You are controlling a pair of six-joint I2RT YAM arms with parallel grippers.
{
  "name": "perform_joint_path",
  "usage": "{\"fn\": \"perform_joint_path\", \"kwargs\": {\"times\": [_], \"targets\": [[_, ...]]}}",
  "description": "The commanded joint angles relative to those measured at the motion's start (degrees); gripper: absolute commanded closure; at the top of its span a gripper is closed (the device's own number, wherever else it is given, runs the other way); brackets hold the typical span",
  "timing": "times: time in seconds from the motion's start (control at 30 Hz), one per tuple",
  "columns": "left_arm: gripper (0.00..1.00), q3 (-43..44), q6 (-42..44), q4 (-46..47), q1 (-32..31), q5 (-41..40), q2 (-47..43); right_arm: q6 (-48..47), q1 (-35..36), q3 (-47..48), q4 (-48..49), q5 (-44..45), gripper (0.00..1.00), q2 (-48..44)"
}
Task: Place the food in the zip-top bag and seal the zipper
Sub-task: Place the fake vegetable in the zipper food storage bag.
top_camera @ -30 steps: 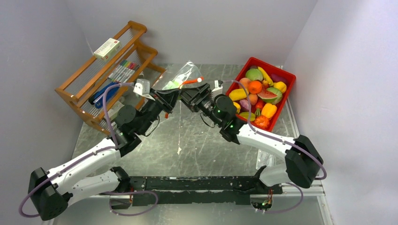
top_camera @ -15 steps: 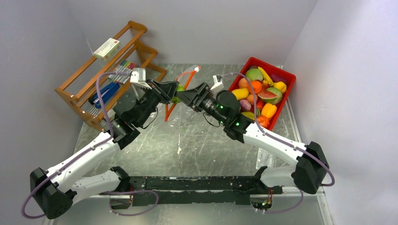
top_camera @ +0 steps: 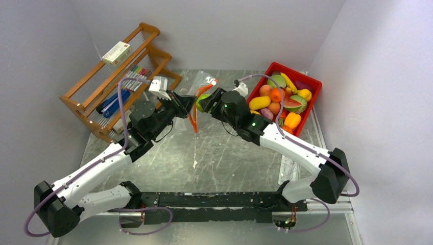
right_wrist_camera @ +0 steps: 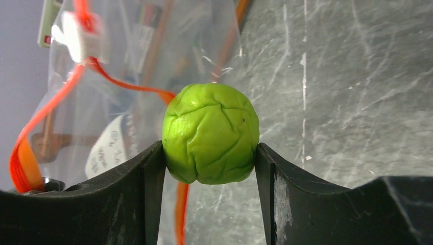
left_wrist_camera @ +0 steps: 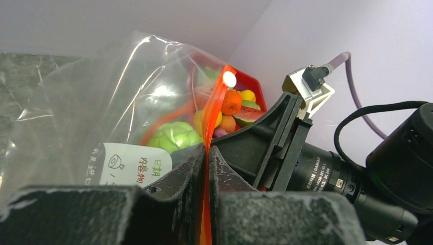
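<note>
My left gripper (top_camera: pixel 190 104) is shut on the orange-red zipper (left_wrist_camera: pixel 214 109) of the clear zip-top bag (left_wrist_camera: pixel 102 102) and holds it off the table. The strip runs up between my jaws (left_wrist_camera: pixel 208 153) to a white slider (right_wrist_camera: pixel 76 33). My right gripper (right_wrist_camera: pixel 209 149) is shut on a round green leafy toy food (right_wrist_camera: pixel 210 132), right by the bag's mouth (top_camera: pixel 202 100). In the left wrist view this green piece (left_wrist_camera: pixel 176 137) shows through the plastic above the white label (left_wrist_camera: pixel 130 166). I cannot tell whether it is inside the mouth.
A red bin (top_camera: pixel 312 109) at the back right holds several more toy fruits and vegetables. A wooden rack (top_camera: pixel 92 97) with markers and a small box stands at the back left. A loose end of zipper strip (top_camera: pixel 193 120) hangs below my left gripper.
The bag still hangs from my left gripper. My right gripper has moved slightly down and right with the green food, still by the bag's mouth.
</note>
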Motion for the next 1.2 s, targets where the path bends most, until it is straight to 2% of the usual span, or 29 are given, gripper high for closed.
{"fn": "perform_joint_path", "kwargs": {"times": [0.0,0.03,0.13,0.2,0.37,0.57,0.7,0.77,0.87,0.97,1.07,1.17], "targets": [[0.93,1.08,3.91,-1.23,0.03,-1.02,-0.11,-2.63,0.26,2.20,-3.60,3.92,0.72,-1.51],[0.93,1.02,4.67,-1.44,0.03,-1.27,0.25,-2.77,0.19,2.06,-1.75,2.39,0.72,-2.13],[0.93,0.23,6.36,-1.46,-0.01,-1.14,1.51,-3.90,0.20,-2.91,12.51,-7.64,0.72,-5.76],[0.93,-0.54,6.68,-0.71,0.02,-0.45,2.02,-1.79,0.19,-3.20,15.26,-14.15,0.72,-5.67],[0.93,-1.26,6.31,0.29,-0.01,0.96,1.91,5.00,0.05,-5.93,20.57,-18.36,0.72,-3.77],[0.93,-1.63,2.47,1.51,0.05,4.15,0.47,17.48,-0.59,-14.76,42.59,-23.19,0.73,2.68],[0.93,-2.85,-1.93,3.26,0.02,4.68,-1.66,14.92,1.03,-14.12,35.07,-12.99,0.73,1.73],[0.93,-3.42,-4.15,3.87,0.06,4.95,-2.13,14.39,1.21,-16.08,37.23,-9.41,0.74,0.16],[0.93,-4.49,-6.06,5.08,0.13,4.06,-3.15,13.25,2.31,-13.85,26.12,-0.39,0.75,-2.96],[0.93,-4.53,-5.19,4.15,0.20,2.15,-3.42,9.91,3.76,-9.83,18.90,4.65,0.75,-3.51],[0.93,-3.72,-3.65,2.38,0.24,1.37,-2.71,7.35,3.96,-8.76,20.18,0.54,0.74,-3.50],[0.93,-4.45,-3.74,3.00,0.60,2.44,-2.88,2.31,3.87,-10.69,31.80,-8.89,0.73,-4.17]]}}
